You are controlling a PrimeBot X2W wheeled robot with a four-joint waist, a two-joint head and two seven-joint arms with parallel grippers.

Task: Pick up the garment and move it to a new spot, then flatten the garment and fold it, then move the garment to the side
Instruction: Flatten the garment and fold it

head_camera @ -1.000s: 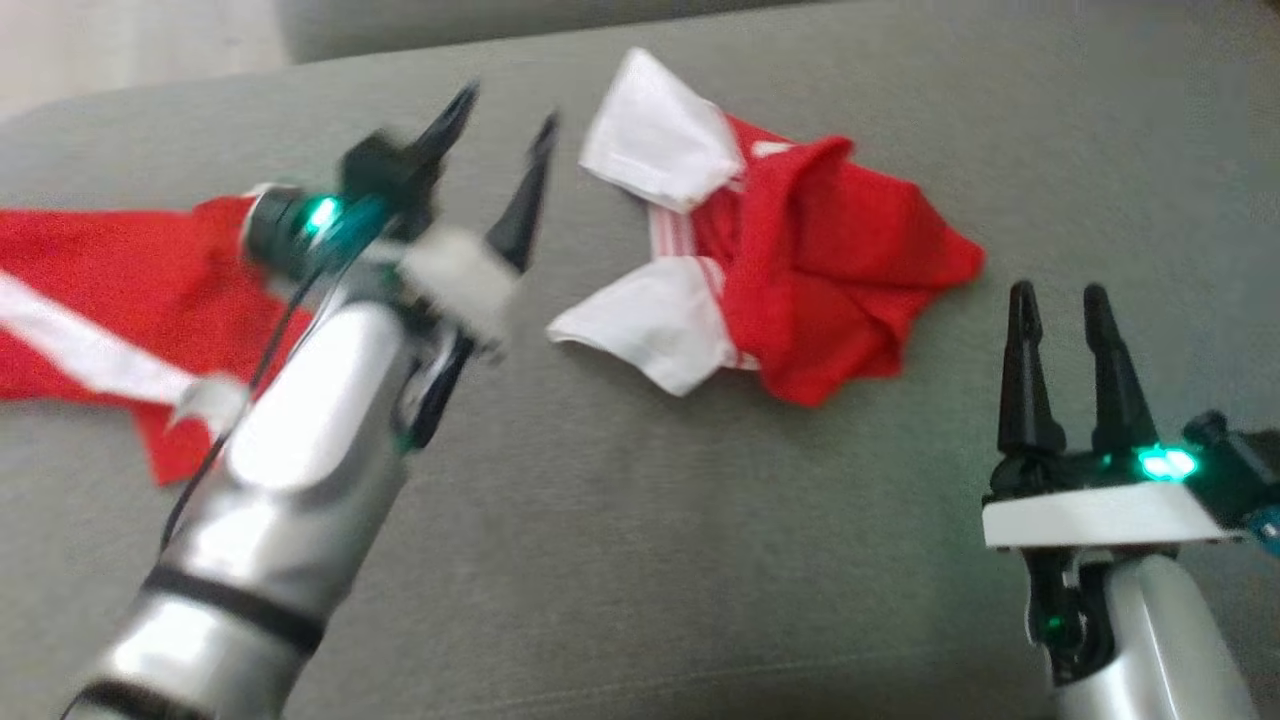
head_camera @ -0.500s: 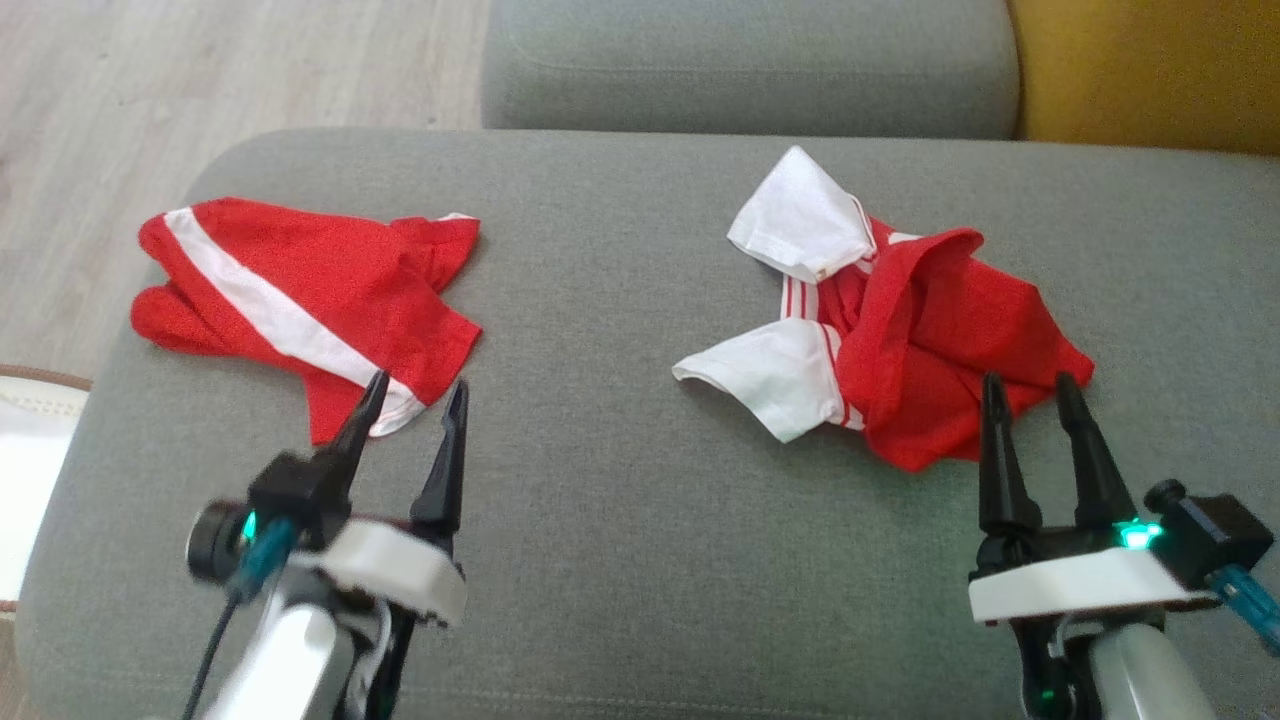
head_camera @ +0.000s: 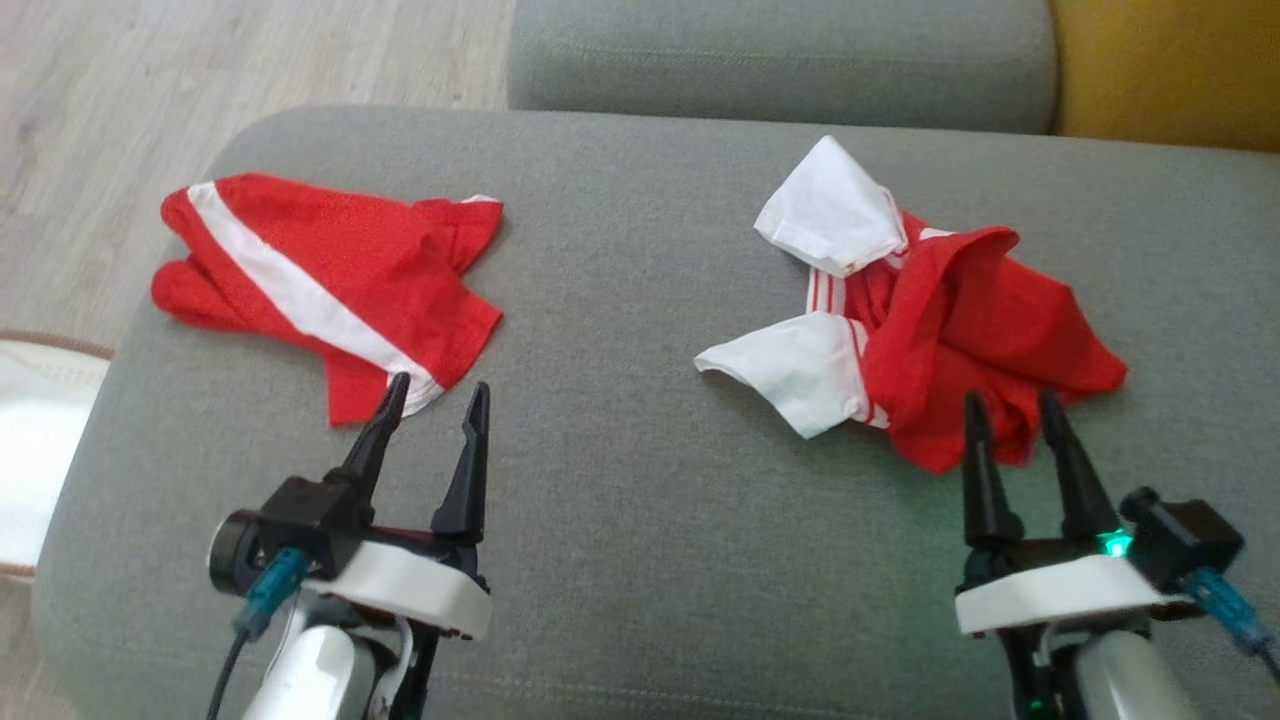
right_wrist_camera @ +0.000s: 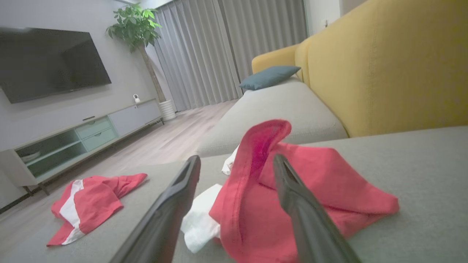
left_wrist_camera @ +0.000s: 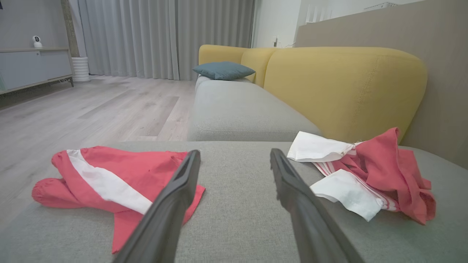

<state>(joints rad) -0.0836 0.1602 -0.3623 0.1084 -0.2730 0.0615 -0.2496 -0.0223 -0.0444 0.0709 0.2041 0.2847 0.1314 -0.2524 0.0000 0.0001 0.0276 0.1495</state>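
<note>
My crumpled red-and-white shirt (head_camera: 980, 320) lies crosswise, sleeves leftward, open grey fabric cushion (head_camera: 620, 480) beside. Left gripper (head_camera: 435, 395), right gripper (head_camera: 1010, 405): both spread.

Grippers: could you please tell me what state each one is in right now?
Left gripper: open, holding nothing.
Right gripper: open, holding nothing.

Head looks down; low wrist views share the crumpled garment (head_camera: 980, 310).
</note>
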